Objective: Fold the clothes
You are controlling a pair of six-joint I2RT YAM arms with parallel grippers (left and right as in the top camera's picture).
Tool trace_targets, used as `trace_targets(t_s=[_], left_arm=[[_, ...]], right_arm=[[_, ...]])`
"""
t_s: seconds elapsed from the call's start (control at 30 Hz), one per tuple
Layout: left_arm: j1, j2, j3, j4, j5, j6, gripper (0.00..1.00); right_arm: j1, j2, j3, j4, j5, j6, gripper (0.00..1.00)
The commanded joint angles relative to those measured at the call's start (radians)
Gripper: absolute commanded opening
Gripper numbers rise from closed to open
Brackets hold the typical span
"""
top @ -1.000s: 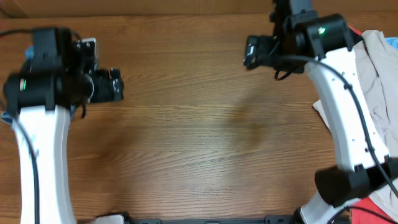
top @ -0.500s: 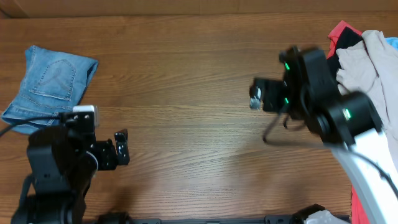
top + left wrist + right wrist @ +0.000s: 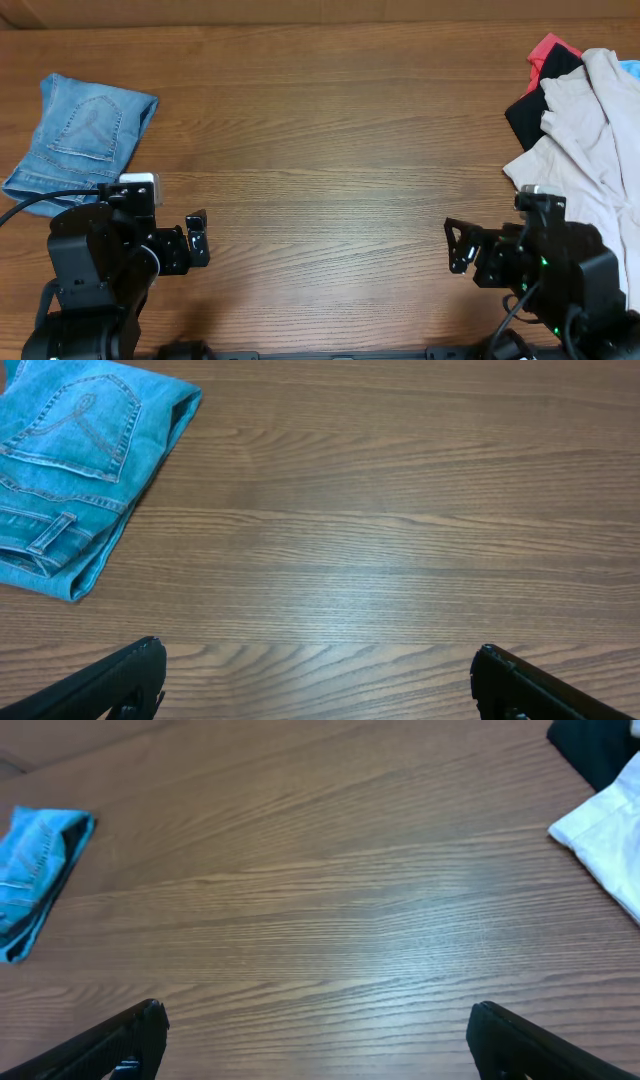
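Overhead: jeans near left end effector, far from right end effector, both with jaws apart.

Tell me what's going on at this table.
A two-arm robot is on a clothes-folding job. The jeans lie folded in a compact bundle at the far left of the table. The left arm and right arm are raised by the near edge, jaws open and empty, touching nothing. A heap of beige, black and red garments lies at the right edge.

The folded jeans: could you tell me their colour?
Jeans: light blue denim; left wrist view.
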Motion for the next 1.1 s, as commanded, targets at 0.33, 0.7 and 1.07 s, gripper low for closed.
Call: trace_targets(t_s=[0.33, 0.7, 1.07], left_arm=[[-0.003, -0.003, -0.004, 0.003, -0.011, 0.016, 1.0], [-0.003, -0.003, -0.004, 0.003, -0.011, 0.016, 1.0], [-0.003, -0.003, -0.004, 0.003, -0.011, 0.016, 1.0]], right_arm=[[-0.002, 0.01, -0.013, 0.011, 0.113, -0.07, 1.0], [-0.042, -0.033, -0.103, 0.307, 0.15, -0.314, 1.0], [-0.194, -0.357, -0.648, 0.974, 0.047, -0.317, 1.0]])
